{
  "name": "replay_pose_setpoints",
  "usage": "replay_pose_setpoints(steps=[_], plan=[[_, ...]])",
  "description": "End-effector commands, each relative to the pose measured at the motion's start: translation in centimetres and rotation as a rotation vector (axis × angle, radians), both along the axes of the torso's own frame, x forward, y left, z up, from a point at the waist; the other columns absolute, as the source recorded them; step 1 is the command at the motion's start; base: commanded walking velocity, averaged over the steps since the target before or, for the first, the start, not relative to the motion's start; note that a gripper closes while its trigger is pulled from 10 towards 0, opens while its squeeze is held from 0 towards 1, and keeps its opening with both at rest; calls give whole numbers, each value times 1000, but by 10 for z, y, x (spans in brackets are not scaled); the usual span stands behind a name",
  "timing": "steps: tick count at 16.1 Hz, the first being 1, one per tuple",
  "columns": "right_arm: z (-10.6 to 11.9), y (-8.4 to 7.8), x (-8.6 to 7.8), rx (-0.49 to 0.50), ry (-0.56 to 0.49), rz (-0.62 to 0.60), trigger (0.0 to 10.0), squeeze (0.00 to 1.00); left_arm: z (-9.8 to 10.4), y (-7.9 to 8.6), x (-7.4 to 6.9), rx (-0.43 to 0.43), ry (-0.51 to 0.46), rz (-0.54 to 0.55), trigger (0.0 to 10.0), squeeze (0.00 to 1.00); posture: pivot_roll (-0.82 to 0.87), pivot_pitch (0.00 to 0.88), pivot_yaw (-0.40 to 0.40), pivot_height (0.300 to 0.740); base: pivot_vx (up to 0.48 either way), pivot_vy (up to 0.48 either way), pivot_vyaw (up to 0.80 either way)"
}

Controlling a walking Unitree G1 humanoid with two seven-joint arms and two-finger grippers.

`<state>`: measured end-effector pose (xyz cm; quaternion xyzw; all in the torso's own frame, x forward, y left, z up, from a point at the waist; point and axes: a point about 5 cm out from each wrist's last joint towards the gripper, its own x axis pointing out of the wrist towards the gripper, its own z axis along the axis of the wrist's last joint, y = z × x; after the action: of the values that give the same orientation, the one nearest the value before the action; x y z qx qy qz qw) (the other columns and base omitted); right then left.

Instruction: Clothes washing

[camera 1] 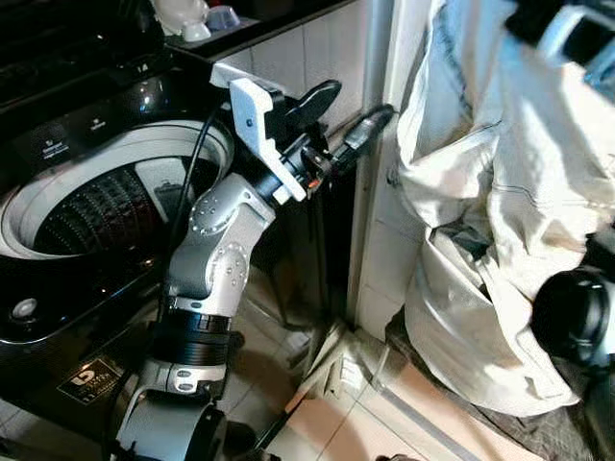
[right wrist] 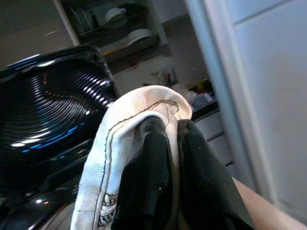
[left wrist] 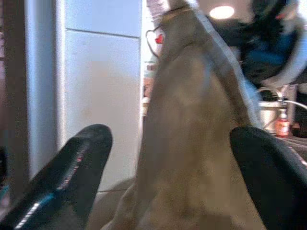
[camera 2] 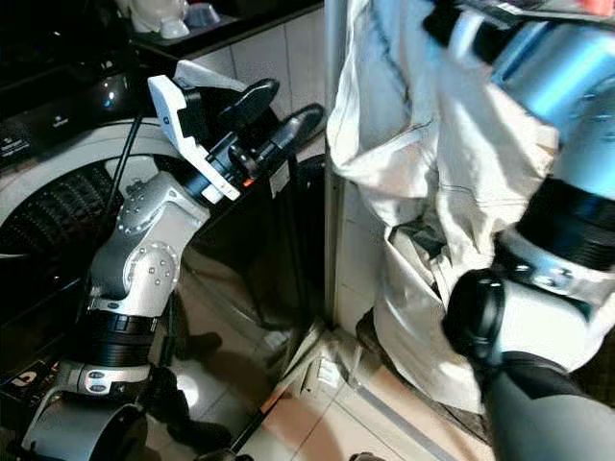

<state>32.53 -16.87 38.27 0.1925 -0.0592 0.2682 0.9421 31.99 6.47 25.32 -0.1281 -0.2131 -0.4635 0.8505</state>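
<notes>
On your far left sits the washing machine (camera 1: 58, 206), a top loader with its lid up and the ribbed drum (camera 1: 96, 216) open to you, nothing visible inside from this angle. Just to its right your left gripper (camera 1: 348, 123) is raised beside the machine's corner, its two black fingers spread wide and empty, pointing toward the cream garment (camera 1: 490, 192) that hangs in front of the white tiled wall (camera 1: 327, 58). In the left wrist view the cloth hangs straight ahead between the fingertips (left wrist: 72, 163) but not yet touched. Further right, the garment droops in a long bundle down toward the tiled floor (camera 1: 384, 423), and your right gripper (right wrist: 165, 158) has its fingers closed on a hem of it, holding it up high. My read is that you are carrying this piece over to the drum. To do it well, bring the left gripper forward until the fabric is well between the fingers, then pinch lower on the bundle so the trailing end lifts off the floor. Swing both arms left together, keeping the cloth clear of the machine's front edge, and release only once most of the fabric hangs over the drum opening, not on the rim.
</notes>
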Motion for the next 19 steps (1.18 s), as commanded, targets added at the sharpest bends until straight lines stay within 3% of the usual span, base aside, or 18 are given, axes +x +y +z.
replay_pose_setpoints(steps=[1, 2, 5, 9, 10, 14, 19], plan=[[3, 5, -2, 11, -9, 35, 0, 0, 1, -5, -5, 9, -12, -41, 10000, 1000, -113, 0, 59, 740, 0, 0, 0], [-4, 12, -1, 18, 19, 64, 0, 0, 0, -14, -11, -12, 7, -114, 10000, 1000, -113, 0, 58, 740, 0, 0, 0], [-22, 26, -4, 0, 73, 121, 0, 0, 0, -21, -13, -31, 28, -145, 10000, 1000, -116, 0, 58, 740, 0, 0, 0], [-27, 35, -9, 10, 87, 154, 0, 0, -15, -22, 3, 178, 22, 60, 10000, 965, -117, 0, 65, 740, 0, 0, 0], [-26, 36, -9, 11, 86, 154, 0, 0, -15, -15, 12, 166, 54, 143, 0, 0, -117, 0, 65, 740, 0, 0, 0], [-25, 36, -11, 10, 83, 143, 0, 0, -13, -12, 14, 123, 74, 138, 0, 0, -114, 0, 66, 740, 0, 0, 0], [-25, 34, -13, 9, 85, 135, 0, 0, -14, -9, 15, 130, 78, 152, 0, 0, -115, 0, 68, 740, 0, 0, 0]])
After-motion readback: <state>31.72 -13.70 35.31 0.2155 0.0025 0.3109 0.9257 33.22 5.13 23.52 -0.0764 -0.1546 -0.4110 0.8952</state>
